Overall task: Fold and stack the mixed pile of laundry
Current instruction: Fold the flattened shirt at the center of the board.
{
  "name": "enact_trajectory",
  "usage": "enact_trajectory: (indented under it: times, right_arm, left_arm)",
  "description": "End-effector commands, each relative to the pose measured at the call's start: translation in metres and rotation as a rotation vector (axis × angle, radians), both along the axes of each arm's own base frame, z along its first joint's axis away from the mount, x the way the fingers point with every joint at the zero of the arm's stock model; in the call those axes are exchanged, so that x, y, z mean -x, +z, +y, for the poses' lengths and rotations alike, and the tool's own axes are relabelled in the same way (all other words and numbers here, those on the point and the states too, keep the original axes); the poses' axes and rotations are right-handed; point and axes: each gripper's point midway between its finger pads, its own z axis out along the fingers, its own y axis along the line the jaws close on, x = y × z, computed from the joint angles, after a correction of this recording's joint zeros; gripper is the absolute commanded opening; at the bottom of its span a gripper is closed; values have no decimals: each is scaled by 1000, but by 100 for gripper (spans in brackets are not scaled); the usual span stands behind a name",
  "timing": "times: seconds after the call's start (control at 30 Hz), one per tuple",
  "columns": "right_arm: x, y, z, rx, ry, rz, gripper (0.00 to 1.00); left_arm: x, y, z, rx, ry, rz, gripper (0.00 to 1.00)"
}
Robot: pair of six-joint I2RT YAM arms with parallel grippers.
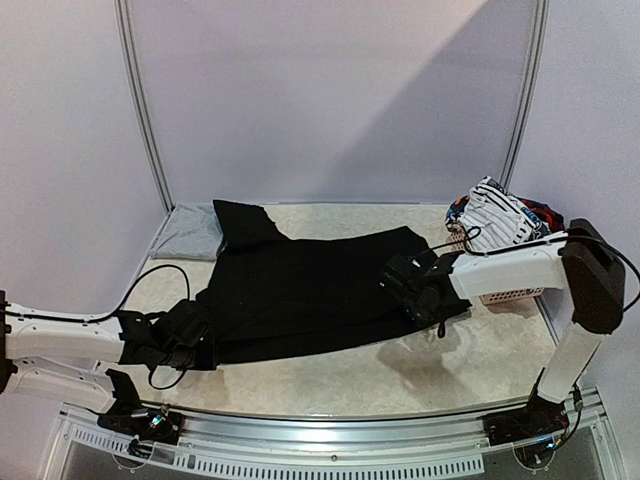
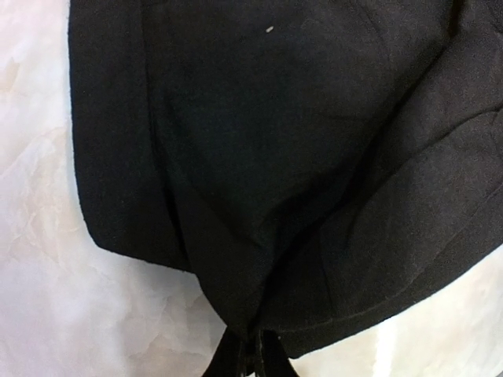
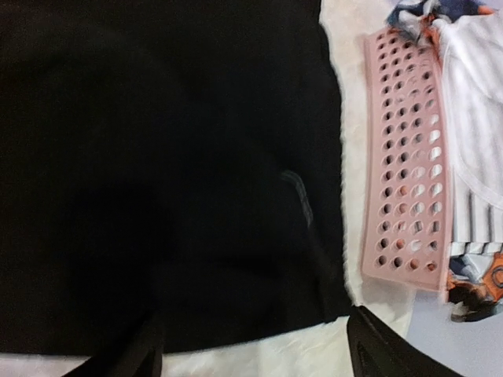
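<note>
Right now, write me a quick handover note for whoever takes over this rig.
Left gripper: shut on the left end of the black T-shirt.
Right gripper: open over the T-shirt's right end, holding nothing.
Things: the black T-shirt lies spread across the table. A grey garment lies flat at the back left. A striped piece and other clothes sit in the pink basket.
Done: T-shirt laid out.
Left: fold it, then fold and stack what is in the basket.

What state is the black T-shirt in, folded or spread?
Spread: the black T-shirt lies flat and long across the table, left pincer pinching one end.
</note>
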Motion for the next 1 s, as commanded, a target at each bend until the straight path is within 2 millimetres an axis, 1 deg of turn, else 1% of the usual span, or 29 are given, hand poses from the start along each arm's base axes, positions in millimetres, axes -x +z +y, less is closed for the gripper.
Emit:
enact_trajectory:
  times: [0.0,0.07,0.1,0.17,0.2,0.23,0.27,0.3,0.33,0.37,0.43,0.47,0.5,0.6,0.7,0.77,0.87,0.93,0.97]
  right_arm:
    - [40,-16,10,-220,-3,182,84]
    - [56,-21,20,-319,18,257,86]
    - [68,-24,29,-388,47,310,88]
    - [82,-14,48,-538,117,352,91]
    - [84,-4,56,-608,140,344,92]
    - [82,7,59,-655,141,312,93]
    - [78,27,58,-704,135,254,93]
    - [71,39,55,-746,109,211,93]
    - [65,53,52,-812,70,172,93]
    - [58,65,48,-881,35,137,93]
    - [47,76,37,-986,-42,104,90]
    - [42,78,32,-1018,-72,93,90]
    - [38,79,26,-1047,-104,81,90]
    - [27,77,16,-1124,-178,82,90]
    - [16,73,3,-1183,-245,76,90]
    - [10,67,-7,-1216,-301,73,90]
    - [2,58,-19,-1242,-356,71,89]
    - [-3,54,-21,-1267,-362,75,89]
    - [-5,48,-20,-1274,-368,89,88]
  left_arm:
    - [-1,1,13,-35,39,0,8]
    - [-3,6,15,-41,47,-8,9]
    - [-4,9,16,-43,50,-15,11]
    - [-7,18,20,-50,60,-35,14]
    - [-9,23,21,-50,65,-47,16]
    - [-11,29,22,-44,68,-61,18]
    - [-13,33,23,-45,72,-68,20]
    - [-15,38,23,-36,70,-81,24]
    - [-16,42,22,-33,66,-88,30]
    - [-18,46,22,-30,65,-98,40]
    - [-21,54,21,-30,60,-116,59]
    - [-23,59,22,-30,61,-126,65]
    - [-25,64,22,-31,59,-139,67]
    - [-33,85,17,-11,49,-198,67]
    - [-44,103,2,37,10,-250,64]
    - [-53,112,-19,86,-40,-266,61]
    - [-62,123,-61,192,-157,-266,56]
    - [-69,128,-81,208,-206,-270,53]
    - [-73,131,-91,205,-230,-271,52]
